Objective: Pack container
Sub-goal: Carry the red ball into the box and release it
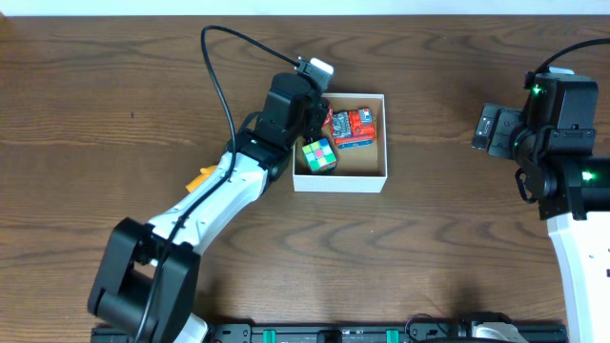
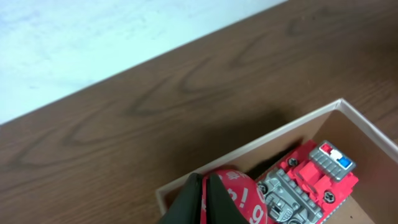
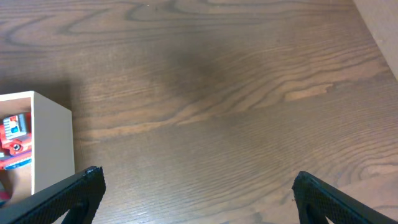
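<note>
The container (image 1: 340,181) is a small square white-walled box with a tan inside, at the table's middle. In it lie a red and grey fire truck (image 1: 354,127) and a colour cube (image 1: 319,155). My left gripper (image 1: 321,108) is over the box's far left corner. In the left wrist view its fingers (image 2: 205,178) are shut in front of a red round toy with white print (image 2: 244,194), next to the fire truck (image 2: 309,180) and just inside the box wall (image 2: 261,146). My right gripper (image 1: 486,129) is open and empty (image 3: 199,199), to the right of the box (image 3: 53,143).
A small orange thing (image 1: 200,176) lies on the wooden table beside my left arm, partly hidden by it. The right arm's base stands at the front edge, right of the middle. A black rail runs along the front edge.
</note>
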Motion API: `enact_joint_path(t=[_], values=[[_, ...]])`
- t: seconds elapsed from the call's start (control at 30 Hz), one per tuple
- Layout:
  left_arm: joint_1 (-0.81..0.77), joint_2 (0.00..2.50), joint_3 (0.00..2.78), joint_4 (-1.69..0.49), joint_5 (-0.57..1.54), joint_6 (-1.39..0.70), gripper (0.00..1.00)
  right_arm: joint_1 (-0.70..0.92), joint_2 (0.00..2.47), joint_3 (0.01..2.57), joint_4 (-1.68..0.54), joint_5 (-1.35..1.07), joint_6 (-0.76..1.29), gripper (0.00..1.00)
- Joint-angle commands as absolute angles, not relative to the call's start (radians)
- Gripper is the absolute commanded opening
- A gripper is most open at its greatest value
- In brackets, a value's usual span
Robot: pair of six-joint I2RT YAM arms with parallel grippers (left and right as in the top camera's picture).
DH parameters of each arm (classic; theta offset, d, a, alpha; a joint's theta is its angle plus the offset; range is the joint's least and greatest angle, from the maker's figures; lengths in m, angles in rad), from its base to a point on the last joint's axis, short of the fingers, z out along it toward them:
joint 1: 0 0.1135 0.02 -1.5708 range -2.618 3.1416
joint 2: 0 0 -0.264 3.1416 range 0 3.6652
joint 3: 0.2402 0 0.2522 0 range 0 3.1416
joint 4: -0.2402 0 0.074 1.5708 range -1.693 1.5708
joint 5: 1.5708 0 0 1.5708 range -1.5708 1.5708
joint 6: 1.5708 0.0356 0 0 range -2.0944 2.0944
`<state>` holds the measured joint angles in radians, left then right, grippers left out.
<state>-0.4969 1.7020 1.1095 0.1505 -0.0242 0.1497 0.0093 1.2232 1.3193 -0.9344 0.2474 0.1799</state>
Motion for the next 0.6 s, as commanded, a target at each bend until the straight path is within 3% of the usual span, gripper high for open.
enact_joint_path(t=[0.0, 0.57], values=[[-0.497, 1.728, 1.120, 0.162, 0.000, 0.132, 0.06, 0.001, 1.224, 1.329, -0.936, 0.257, 0.194, 0.99], [-0.524, 1.799, 1.119, 0.112, 0.037, 0.114, 0.06, 0.001, 1.224, 1.329, -0.936, 0.257, 0.194, 0.99]])
